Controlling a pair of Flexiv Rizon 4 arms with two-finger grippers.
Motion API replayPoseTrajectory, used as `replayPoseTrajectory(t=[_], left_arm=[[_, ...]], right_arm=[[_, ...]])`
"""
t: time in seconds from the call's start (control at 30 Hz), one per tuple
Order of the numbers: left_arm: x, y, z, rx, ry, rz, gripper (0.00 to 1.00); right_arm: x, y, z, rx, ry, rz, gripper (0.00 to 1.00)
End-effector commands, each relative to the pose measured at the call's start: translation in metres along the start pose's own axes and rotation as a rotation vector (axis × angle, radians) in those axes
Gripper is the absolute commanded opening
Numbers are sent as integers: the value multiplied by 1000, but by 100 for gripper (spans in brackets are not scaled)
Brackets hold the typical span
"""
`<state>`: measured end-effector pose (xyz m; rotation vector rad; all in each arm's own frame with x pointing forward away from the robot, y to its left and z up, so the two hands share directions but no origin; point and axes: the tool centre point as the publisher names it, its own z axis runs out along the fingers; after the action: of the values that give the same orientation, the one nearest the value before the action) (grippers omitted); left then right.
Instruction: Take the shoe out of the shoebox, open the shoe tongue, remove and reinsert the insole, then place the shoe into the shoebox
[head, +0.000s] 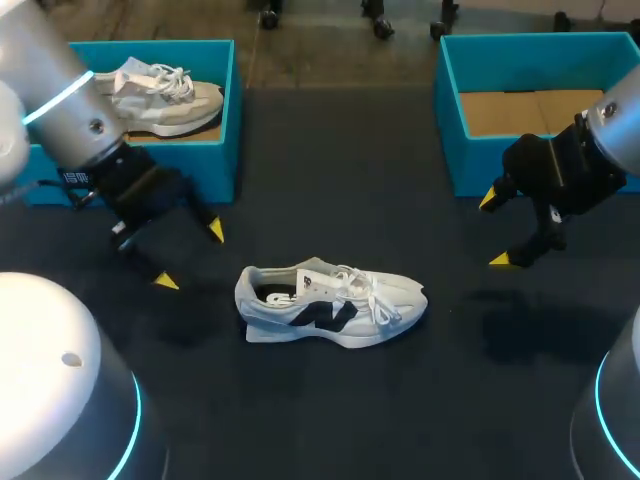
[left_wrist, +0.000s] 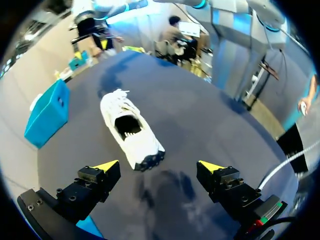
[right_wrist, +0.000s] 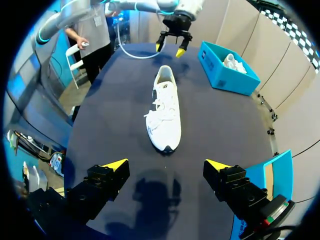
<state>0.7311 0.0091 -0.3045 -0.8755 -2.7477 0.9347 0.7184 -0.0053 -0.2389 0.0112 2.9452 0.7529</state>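
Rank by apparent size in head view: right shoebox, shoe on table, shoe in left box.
1. right shoebox, though edge-cropped
2. shoe on the table
3. shoe in the left box, farther from camera

- dark table (head: 340, 180), plain matte top
- white shoe (head: 330, 305) sitting on its sole, roughly mid-table
- left shoebox (head: 228, 120) and right shoebox (head: 475, 160), both teal, at the far corners, well apart

The shoe (head: 330, 305) looks made of pale matt cloth with smoother panels, a dark side patch and woven laces. The table (head: 330, 160) has a dark, matt cover, a little rough like fabric. The right shoebox (head: 475, 165) has matt teal walls and a brown cardboard floor. The left arm (head: 55, 90) has a glossy silver shell. The left gripper (head: 190, 257) and the right gripper (head: 494, 230) are matt black with smooth yellow tips.
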Motion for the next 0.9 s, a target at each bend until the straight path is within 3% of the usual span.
replayPoseTrajectory(t=[0.03, 0.2, 0.37, 0.9], left_arm=[[14, 9, 0, 48, -299, -53, 100], [22, 16, -4, 98, -383, -122, 100], [34, 35, -7, 230, -467, -256, 100], [35, 40, -4, 235, -441, -295, 100]], right_arm=[[1, 0, 0, 2, -2, 0, 100], [1, 0, 0, 2, -2, 0, 100], [1, 0, 0, 2, -2, 0, 100], [1, 0, 0, 2, -2, 0, 100]])
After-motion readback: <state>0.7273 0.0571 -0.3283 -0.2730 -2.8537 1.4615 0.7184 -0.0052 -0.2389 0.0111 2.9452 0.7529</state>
